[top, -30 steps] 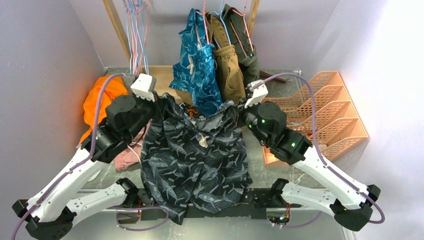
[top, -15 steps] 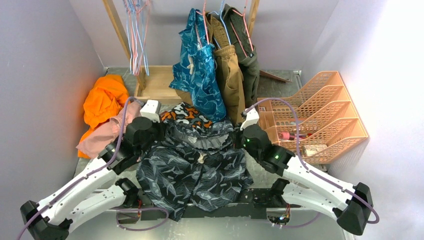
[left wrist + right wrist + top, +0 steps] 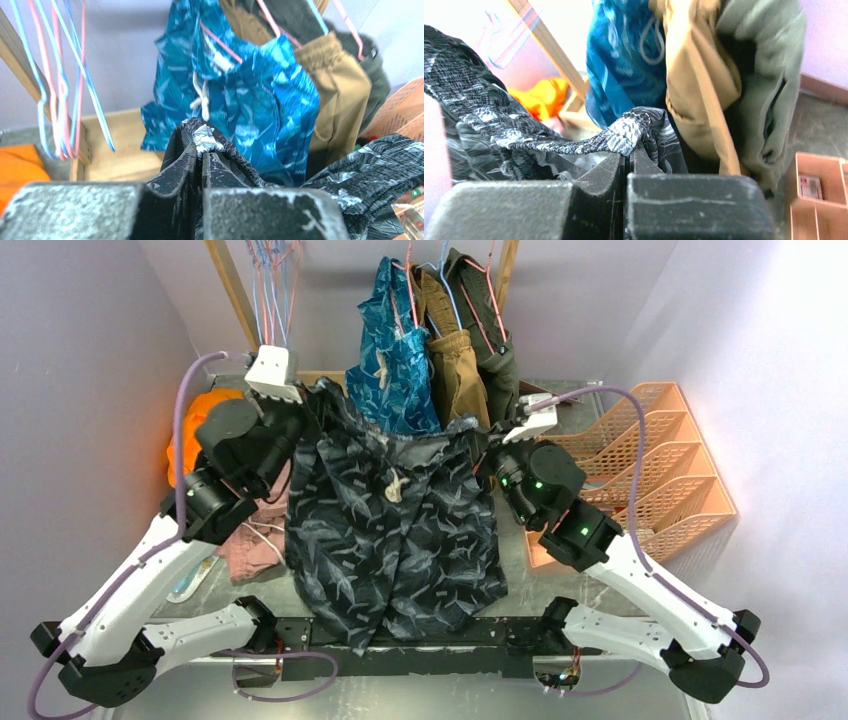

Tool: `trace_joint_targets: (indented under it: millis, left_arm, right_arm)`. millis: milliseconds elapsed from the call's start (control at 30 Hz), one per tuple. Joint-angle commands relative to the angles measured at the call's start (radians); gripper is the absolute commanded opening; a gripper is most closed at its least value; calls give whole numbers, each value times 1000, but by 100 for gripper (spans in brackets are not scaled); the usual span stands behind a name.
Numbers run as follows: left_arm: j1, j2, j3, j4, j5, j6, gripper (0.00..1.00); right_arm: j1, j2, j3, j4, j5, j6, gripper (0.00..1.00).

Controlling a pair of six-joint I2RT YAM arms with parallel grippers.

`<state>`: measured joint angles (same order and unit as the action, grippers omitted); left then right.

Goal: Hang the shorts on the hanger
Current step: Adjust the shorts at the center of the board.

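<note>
The dark leaf-print shorts point(image 3: 395, 540) hang spread between both grippers, waist up, with the cream drawstring point(image 3: 393, 488) in the middle. My left gripper point(image 3: 312, 408) is shut on the left waist corner point(image 3: 207, 139). My right gripper point(image 3: 484, 443) is shut on the right waist corner point(image 3: 631, 131). In the wrist views, the left gripper point(image 3: 202, 152) and the right gripper point(image 3: 628, 155) each have the jaws pressed together on the waistband. Light-blue wire hangers point(image 3: 272, 310) hang with pink ones on the rack at the back left. They also show in the left wrist view point(image 3: 88, 89), apart from the shorts.
Teal-blue shorts point(image 3: 395, 360), tan shorts point(image 3: 455, 380) and an olive garment point(image 3: 497, 350) hang on the rack just behind the held shorts. An orange cloth point(image 3: 188, 435) and a pink cloth point(image 3: 248, 552) lie at the left. A peach file rack point(image 3: 650, 470) stands at the right.
Half a second ago both grippers were lower, with the shorts partly on the table. Now both have risen and moved back, stretching the waist wide. The black-orange-white shorts are now hidden.
</note>
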<state>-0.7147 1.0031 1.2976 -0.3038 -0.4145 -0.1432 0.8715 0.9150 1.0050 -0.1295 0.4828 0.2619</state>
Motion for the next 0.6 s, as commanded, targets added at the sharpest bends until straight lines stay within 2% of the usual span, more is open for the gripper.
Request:
trace_joint_targets:
  millis: [0,133,367,567]
  left_arm:
    - [10,9,56,53,-10,103,7]
    - [11,-43,-74,37,-7,34,7]
    - [11,-190,-435,-21,34,-208,7]
    - [11,-285,-588,-89,91,-389,7]
  right_arm:
    - [-4,-4,40,54,34,-78,0]
    - [-4,-22,-60,35,27,-17,0]
    - [-5,-112,-288,-37,-17,165,0]
    - [-5,-152,-401,-82,-67,280,0]
